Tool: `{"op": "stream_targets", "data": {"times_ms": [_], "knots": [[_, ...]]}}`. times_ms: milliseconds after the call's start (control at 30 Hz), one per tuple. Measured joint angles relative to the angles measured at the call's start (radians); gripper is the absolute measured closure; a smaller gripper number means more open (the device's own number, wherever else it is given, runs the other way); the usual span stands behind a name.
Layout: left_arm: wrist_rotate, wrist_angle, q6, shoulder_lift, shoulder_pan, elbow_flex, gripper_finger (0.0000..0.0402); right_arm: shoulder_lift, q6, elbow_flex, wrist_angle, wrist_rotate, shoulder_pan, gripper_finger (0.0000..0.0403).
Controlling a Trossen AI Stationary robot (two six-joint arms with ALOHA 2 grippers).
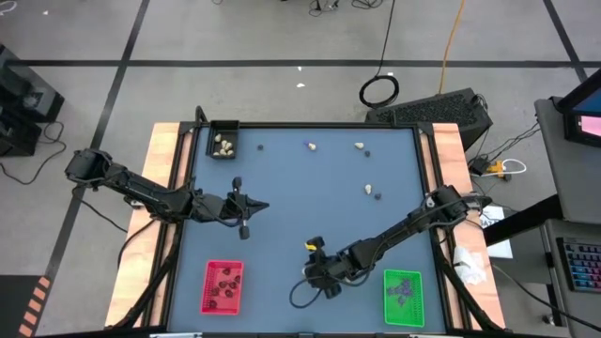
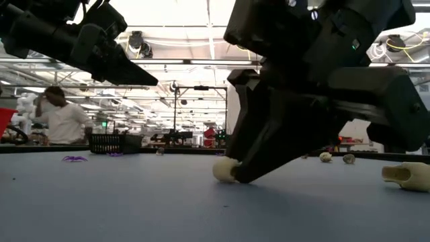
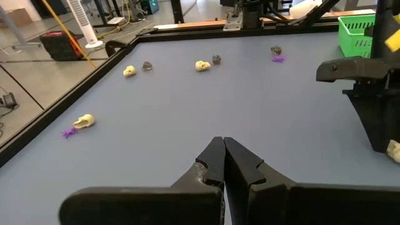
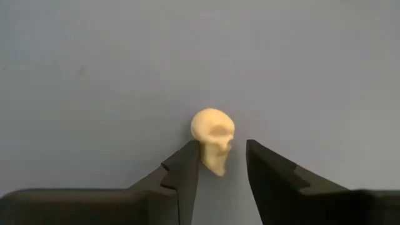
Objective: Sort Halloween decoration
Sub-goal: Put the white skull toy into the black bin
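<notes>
Right gripper [image 4: 222, 164] reaches low beside the green tray [image 1: 404, 297], fingers spread around a cream skull [image 4: 214, 139]. Left gripper [image 3: 224, 157] hovers level, pressed together.

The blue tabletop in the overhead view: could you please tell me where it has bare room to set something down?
The widest bare patch lies mid-table, between the left gripper and the far-right cream-white skull trinkets. Near side is crowded: red rectangular tray, right gripper around a cream skull, green rectangular tray.
</notes>
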Motion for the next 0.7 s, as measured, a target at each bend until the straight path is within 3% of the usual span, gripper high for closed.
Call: {"op": "stream_targets", "data": {"times_ms": [233, 567, 700], "knots": [[0.000, 0.000, 0.000, 0.000, 0.000, 0.000, 0.0401, 0.016, 0.001, 0.001, 0.037, 0.003, -0.002, 0.0291], [0.000, 0.000, 0.000, 0.000, 0.000, 0.000, 0.0401, 0.012, 0.006, 0.000, 0.045, -0.005, -0.007, 0.0381], [0.000, -0.001, 0.000, 0.000, 0.000, 0.000, 0.0401, 0.012, 0.012, 0.000, 0.045, -0.003, -0.007, 0.0397]]}}
